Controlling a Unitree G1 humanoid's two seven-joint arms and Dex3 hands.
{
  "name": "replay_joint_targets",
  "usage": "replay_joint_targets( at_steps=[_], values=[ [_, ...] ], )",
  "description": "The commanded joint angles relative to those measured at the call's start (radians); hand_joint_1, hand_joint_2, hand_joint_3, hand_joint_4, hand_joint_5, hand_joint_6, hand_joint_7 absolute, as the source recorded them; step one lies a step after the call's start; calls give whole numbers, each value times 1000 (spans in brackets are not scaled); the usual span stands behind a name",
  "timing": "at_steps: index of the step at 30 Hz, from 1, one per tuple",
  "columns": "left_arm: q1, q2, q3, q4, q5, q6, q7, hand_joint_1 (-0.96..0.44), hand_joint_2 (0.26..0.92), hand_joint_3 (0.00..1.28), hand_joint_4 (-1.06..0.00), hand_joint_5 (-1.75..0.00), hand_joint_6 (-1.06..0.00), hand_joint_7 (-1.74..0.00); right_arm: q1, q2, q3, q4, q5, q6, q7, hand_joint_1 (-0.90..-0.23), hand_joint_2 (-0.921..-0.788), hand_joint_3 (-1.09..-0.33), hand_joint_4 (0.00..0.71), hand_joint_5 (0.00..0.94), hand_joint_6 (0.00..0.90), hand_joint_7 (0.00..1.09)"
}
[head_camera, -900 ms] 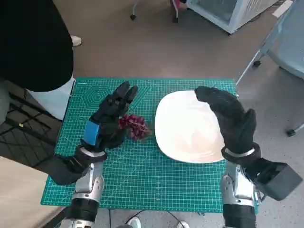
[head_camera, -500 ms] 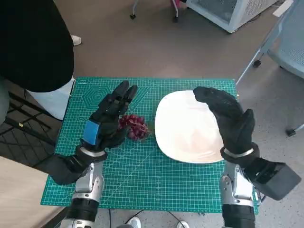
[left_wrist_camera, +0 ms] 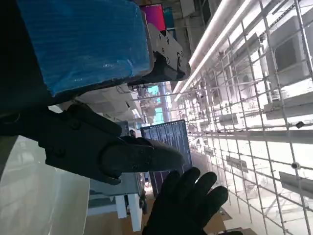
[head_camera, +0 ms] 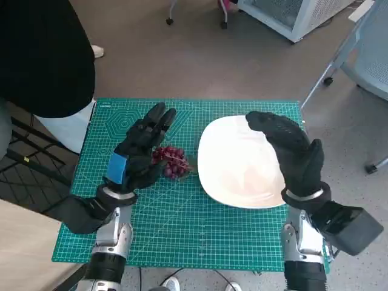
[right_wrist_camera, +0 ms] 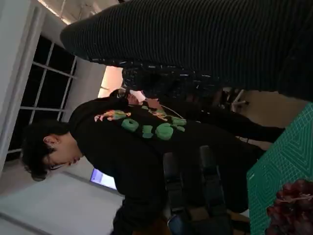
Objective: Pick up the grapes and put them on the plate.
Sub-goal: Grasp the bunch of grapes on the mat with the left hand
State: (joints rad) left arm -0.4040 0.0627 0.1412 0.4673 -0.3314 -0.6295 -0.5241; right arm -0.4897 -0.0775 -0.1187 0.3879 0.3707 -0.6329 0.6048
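A small bunch of dark red grapes [head_camera: 173, 161] lies on the green cutting mat [head_camera: 182, 224], just left of the white plate [head_camera: 233, 167]. My left hand [head_camera: 138, 154] hovers well above the bunch's left side with its fingers stretched out and nothing held. My right hand [head_camera: 292, 153] hovers over the plate's right part, fingers apart and empty. In the right wrist view the grapes [right_wrist_camera: 292, 206] show at the mat's edge under the glove [right_wrist_camera: 195, 44]. The left wrist view shows the blue-taped back [left_wrist_camera: 83, 44], the black fingers [left_wrist_camera: 117, 154] and the other hand's glove [left_wrist_camera: 186, 205].
A person in black stands at the table's far left corner [head_camera: 42, 54] and shows in the right wrist view [right_wrist_camera: 146, 142]. Chair legs [head_camera: 339, 60] and a white cabinet [head_camera: 291, 15] stand on the floor beyond the table.
My right hand has stayed in place over the plate. The left hand and the grapes stay where they were.
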Motion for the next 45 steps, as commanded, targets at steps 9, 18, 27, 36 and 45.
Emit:
replay_joint_targets(
  at_steps=[9,18,27,36,45],
  values=[
    [15,-4,-1,-29,0,14,21,-524,921,335,-291,-1,-361,-3,24,-8,-2,-3,4,31,1,-465,-921,-574,158,52,-1,376],
    [19,-6,-5,-34,3,10,29,-524,921,336,-292,-1,-362,-3,30,-11,-2,-17,4,41,1,-470,-921,-575,160,47,-1,375],
    [14,21,-7,-36,65,-14,63,-536,921,324,-286,-1,-360,-2,34,-16,-2,-23,5,42,2,-473,-921,-575,162,43,-1,374],
    [49,287,-114,-386,862,438,186,-626,838,132,-105,0,-170,-2,33,-23,-5,-22,5,43,1,-486,-921,-573,164,38,-1,373],
    [6,285,-240,-416,1066,731,92,-560,715,6,-3,1,-67,-7,25,-29,-12,-17,14,41,7,-481,-921,-575,166,35,-1,374]
  ],
)
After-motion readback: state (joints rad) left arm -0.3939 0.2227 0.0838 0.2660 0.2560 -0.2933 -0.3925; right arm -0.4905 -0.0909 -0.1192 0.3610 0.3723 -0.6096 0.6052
